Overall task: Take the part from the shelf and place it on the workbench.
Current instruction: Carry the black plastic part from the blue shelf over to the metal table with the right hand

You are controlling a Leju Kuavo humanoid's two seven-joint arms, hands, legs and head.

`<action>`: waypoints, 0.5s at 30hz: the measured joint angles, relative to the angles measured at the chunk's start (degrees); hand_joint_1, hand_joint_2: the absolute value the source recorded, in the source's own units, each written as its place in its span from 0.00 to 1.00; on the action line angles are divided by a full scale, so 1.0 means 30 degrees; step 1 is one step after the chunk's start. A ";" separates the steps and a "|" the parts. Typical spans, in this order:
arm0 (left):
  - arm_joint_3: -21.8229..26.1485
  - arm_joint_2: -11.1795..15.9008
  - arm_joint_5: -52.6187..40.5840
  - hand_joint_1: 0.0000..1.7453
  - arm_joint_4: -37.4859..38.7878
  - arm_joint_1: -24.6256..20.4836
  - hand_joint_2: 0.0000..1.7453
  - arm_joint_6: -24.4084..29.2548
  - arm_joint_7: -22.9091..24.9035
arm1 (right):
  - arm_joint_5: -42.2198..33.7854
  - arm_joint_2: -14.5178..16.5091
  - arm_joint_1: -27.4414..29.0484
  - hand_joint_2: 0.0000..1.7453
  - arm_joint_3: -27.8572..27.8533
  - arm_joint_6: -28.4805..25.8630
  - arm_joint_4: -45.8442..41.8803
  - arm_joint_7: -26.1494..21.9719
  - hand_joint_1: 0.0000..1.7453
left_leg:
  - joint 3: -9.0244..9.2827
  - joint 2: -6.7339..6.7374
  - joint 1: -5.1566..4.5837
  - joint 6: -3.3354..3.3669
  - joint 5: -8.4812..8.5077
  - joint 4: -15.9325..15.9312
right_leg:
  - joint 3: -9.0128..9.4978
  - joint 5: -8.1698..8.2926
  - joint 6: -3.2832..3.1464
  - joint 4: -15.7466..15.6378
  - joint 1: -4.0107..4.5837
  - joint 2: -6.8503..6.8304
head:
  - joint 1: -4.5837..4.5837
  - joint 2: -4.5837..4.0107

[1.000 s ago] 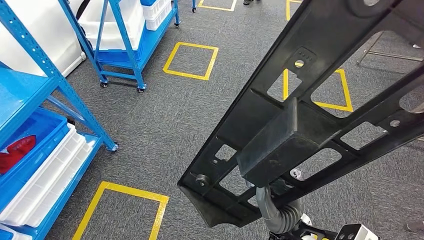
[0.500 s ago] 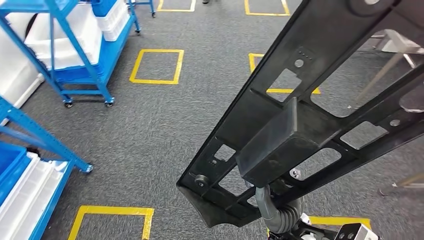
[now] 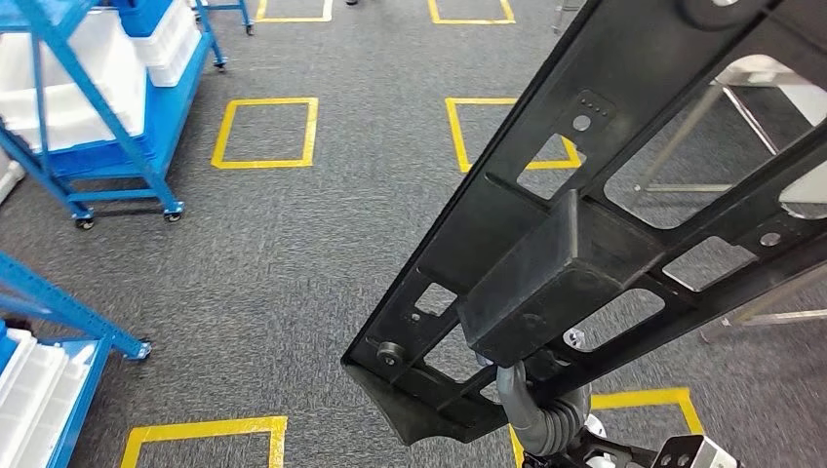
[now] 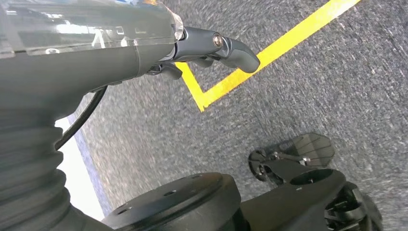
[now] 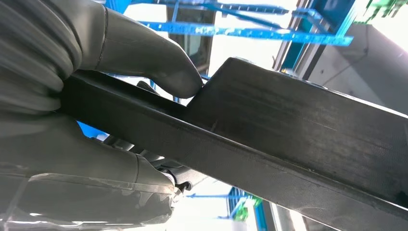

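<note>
Right wrist view: right hand (image 5: pixel 96 120) grips the long black plastic frame part (image 5: pixel 288 139); its far end at three o'clock (overhanging) could strike something. Left hand (image 4: pixel 211 48) holds nothing, fingers apart.

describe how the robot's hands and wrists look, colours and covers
The left hand has dark grey fingers with a small silver screw head, behind a glossy grey shell and a ribbed grey wrist cover, with a thin black cable alongside. The right hand has a thick smooth grey thumb and the same ribbed cover.

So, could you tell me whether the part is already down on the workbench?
No, it's held aloft: the right hand grips the black part above the carpet.
</note>
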 joint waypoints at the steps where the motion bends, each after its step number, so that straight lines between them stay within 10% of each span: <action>1: 0.0000 0.0000 0.0000 0.00 0.0000 0.0000 1.00 0.0000 0.0000 | 0.0000 0.0000 0.0000 1.00 0.0000 0.0000 0.0000 0.0000 1.00 | 0.0000 0.0000 0.0000 0.0000 0.0000 0.0000 | 0.0000 0.0000 0.0000 0.0000 0.0000 0.0000 | 0.0000 0.0000; 6: 0.0016 0.0013 0.0000 0.00 0.0000 0.0006 1.00 0.0008 0.0000 | 0.0000 0.0002 0.0011 1.00 0.0000 0.0055 0.0013 0.0033 1.00 | 0.0052 0.0416 -0.0046 0.0001 -0.0067 0.0002 | 0.0042 0.0441 0.0000 -0.0119 -0.0034 -0.0079 | 0.0000 0.0000; 10: 0.0067 0.0007 0.0000 0.00 -0.0004 -0.0007 1.00 0.0009 -0.0002 | -0.0002 0.0069 -0.0029 1.00 -0.0009 0.0131 0.0005 0.0075 1.00 | 0.0285 0.1037 -0.0108 -0.0347 -0.0639 0.0370 | 0.2597 0.2449 -0.0556 -0.4923 0.0179 -0.0785 | -0.0002 0.0000; 12: 0.0106 0.0004 0.0015 0.00 -0.0011 -0.0004 1.00 -0.0001 -0.0018 | -0.0007 0.0155 -0.0091 1.00 -0.0027 0.0146 0.0007 0.0079 1.00 | -0.0415 0.0524 -0.0076 -0.0719 -0.1912 0.2367 | 0.3171 0.2583 -0.1026 -0.5964 0.0236 -0.0428 | -0.0005 0.0002; 15: 0.0146 0.0007 0.0046 0.00 -0.0015 -0.0069 1.00 -0.0018 -0.0082 | -0.0020 0.0211 -0.0100 1.00 -0.0040 0.0151 0.0075 0.0095 1.00 | -0.1963 -0.0076 -0.0008 -0.0912 -0.2947 0.5460 | 0.3286 0.2610 -0.1141 -0.6051 0.0151 0.0462 | -0.0007 0.0000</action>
